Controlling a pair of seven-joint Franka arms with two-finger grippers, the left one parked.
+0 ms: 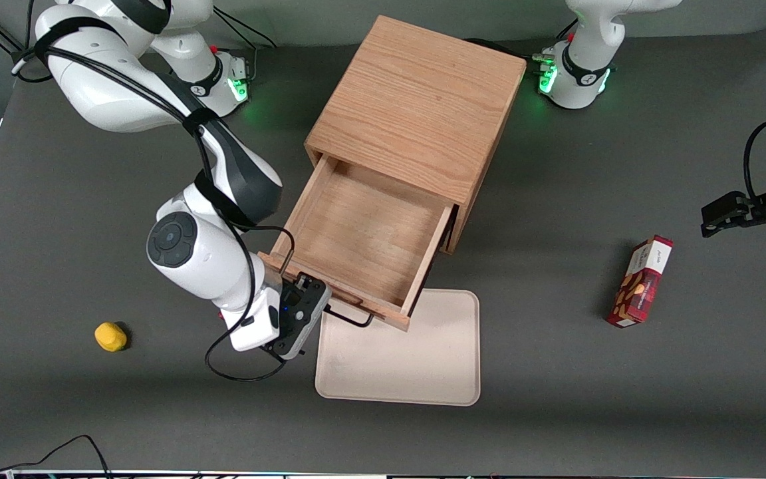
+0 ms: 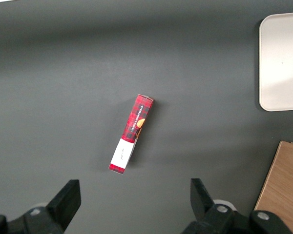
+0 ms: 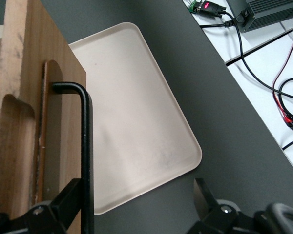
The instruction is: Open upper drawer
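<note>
The upper drawer of the oak cabinet stands pulled far out toward the front camera, and its inside is bare. Its black wire handle runs along the drawer front. My right gripper is at the working arm's end of that handle, open. In the right wrist view the handle bar passes between the gripper's spread fingers, close against one finger and well apart from the other. The lower drawer is hidden under the open one.
A beige tray lies on the table under the drawer front, nearer the front camera. A red carton lies toward the parked arm's end. A small yellow object sits toward the working arm's end. Cables lie off the table edge.
</note>
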